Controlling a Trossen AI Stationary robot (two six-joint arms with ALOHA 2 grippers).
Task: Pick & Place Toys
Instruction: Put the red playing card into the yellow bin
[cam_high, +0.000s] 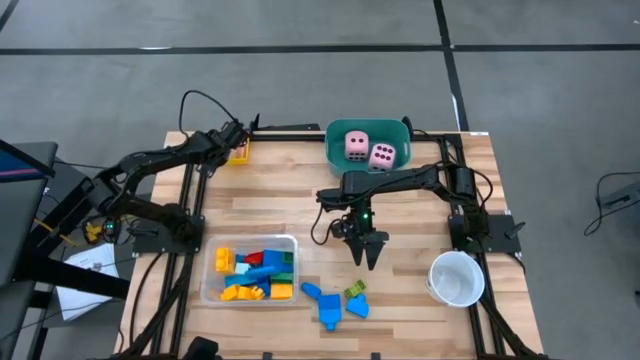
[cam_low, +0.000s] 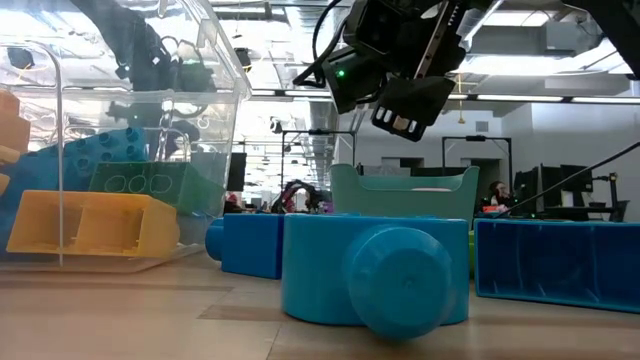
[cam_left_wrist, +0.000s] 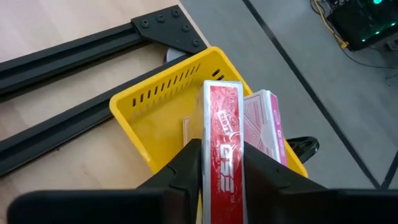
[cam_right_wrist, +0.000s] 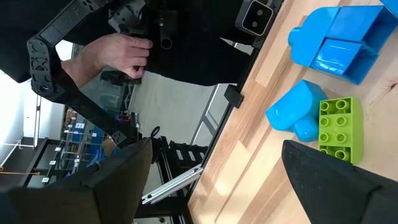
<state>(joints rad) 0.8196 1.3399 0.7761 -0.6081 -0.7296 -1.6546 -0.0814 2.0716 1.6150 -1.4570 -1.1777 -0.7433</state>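
The left gripper (cam_left_wrist: 222, 180) is at the far left corner of the table, above the yellow tray (cam_left_wrist: 149, 109). Its fingers are closed on a red-and-white card pack (cam_left_wrist: 222, 143), held on edge with its long axis running straight out from the fingers over the tray. A second pink-white pack (cam_left_wrist: 267, 121) stands in the tray just beside it. Black frame rails (cam_left_wrist: 93, 50) border the tray on the table side.

The right gripper (cam_high: 366, 246) hangs mid-table with its fingers spread wide and nothing between them. Nearest it on the table lie blue blocks (cam_high: 325, 303) and a green block (cam_right_wrist: 339, 127), the green one touching a blue one. A clear tray (cam_high: 210, 292) with mixed blocks sits to their left, a white cup (cam_high: 457, 278) to their right. Two pink dice (cam_high: 368, 150) rest in the teal tub (cam_high: 338, 130) at the far edge. A person's hand (cam_right_wrist: 118, 53) shows beyond the table.
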